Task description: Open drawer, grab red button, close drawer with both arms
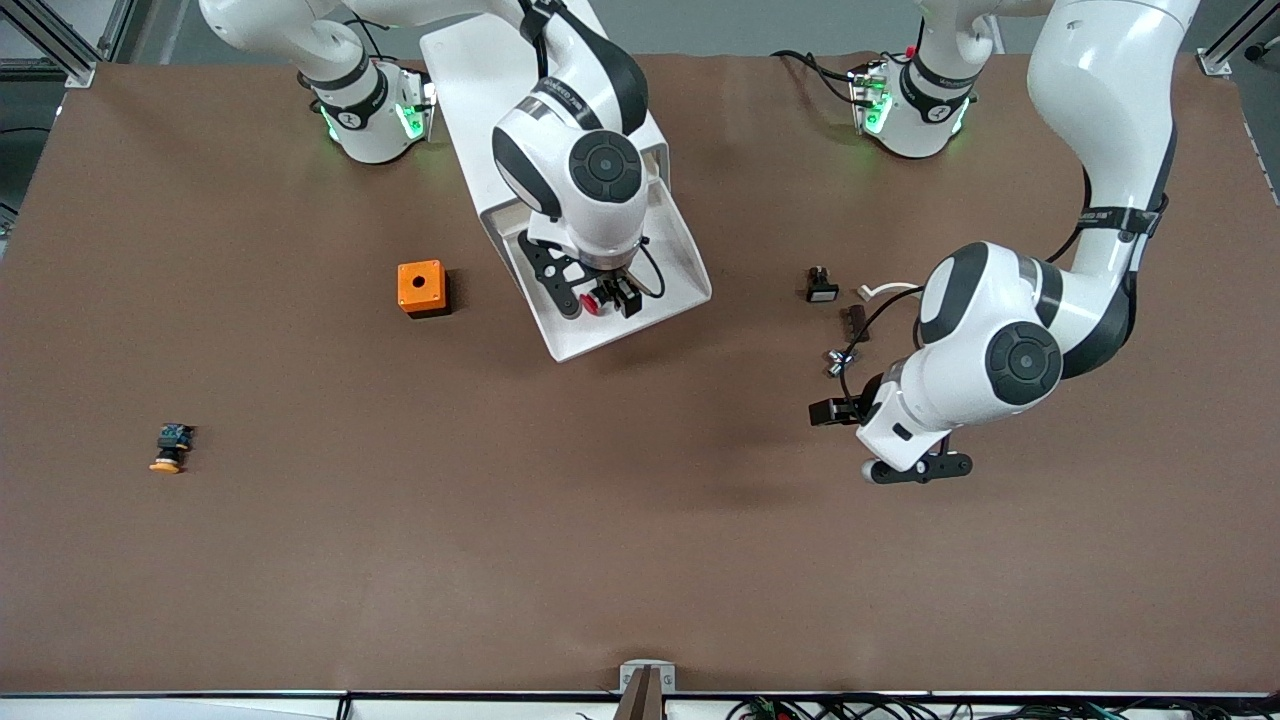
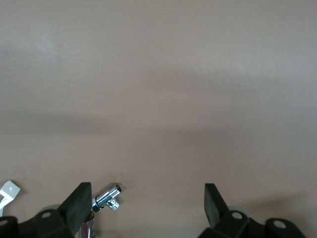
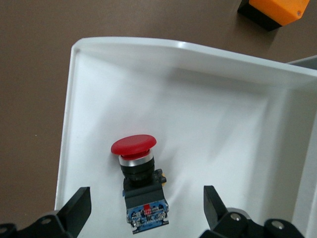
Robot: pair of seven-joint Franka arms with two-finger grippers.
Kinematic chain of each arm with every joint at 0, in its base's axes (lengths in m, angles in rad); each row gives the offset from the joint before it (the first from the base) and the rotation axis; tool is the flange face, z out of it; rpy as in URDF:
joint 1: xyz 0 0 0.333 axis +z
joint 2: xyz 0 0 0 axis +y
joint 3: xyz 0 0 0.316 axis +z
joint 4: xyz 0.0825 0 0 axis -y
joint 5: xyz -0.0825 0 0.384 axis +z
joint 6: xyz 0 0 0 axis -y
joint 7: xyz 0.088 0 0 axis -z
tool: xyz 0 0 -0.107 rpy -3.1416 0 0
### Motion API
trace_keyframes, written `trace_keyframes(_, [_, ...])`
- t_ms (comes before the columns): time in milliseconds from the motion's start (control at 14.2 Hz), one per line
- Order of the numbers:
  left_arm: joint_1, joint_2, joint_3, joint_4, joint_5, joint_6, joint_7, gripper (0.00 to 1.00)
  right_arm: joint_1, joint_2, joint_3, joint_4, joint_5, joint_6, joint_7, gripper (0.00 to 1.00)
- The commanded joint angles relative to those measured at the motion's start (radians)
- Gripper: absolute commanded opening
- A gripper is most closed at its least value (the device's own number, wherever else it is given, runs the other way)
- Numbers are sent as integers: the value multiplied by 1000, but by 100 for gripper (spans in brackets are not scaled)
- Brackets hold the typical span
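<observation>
The white drawer [image 1: 672, 262] stands pulled out of its white cabinet [image 1: 470, 70] at mid-table. The button [image 1: 592, 303] lies on its side in the drawer, near the drawer's front wall. In the right wrist view its red cap [image 3: 133, 145] and black-and-blue body [image 3: 144, 201] lie on the drawer's floor [image 3: 213, 124]. My right gripper [image 1: 605, 295] is open well above it, not touching it [image 3: 143, 208]. My left gripper [image 1: 845, 415] is open and empty [image 2: 148, 203] over bare table toward the left arm's end.
An orange box with a hole [image 1: 421, 288] stands beside the drawer; it also shows in the right wrist view [image 3: 277, 12]. An orange-capped button [image 1: 171, 448] lies toward the right arm's end. A small black switch [image 1: 821, 285], a black part [image 1: 855, 322], a white clip [image 1: 885, 290] and a chrome fitting [image 1: 833, 362] [image 2: 109, 198] lie near my left gripper.
</observation>
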State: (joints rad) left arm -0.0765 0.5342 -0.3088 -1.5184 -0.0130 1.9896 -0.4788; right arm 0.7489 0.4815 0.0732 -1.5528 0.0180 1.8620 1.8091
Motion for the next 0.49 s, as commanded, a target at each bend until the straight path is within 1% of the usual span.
trace_keyframes(0, [0, -17, 0, 17, 28, -15, -104, 100, 24, 19, -6, -3, -27, 14, 16, 100])
trace_keyframes(352, [-8, -13, 0, 17, 28, -5, -199, 100, 30, 35, -6, -1, -27, 31, 9, 100])
trace_keyframes(422, [-14, -13, 0, 18, 30, -5, -234, 100, 29, 35, -6, -1, -26, 26, 1, 94])
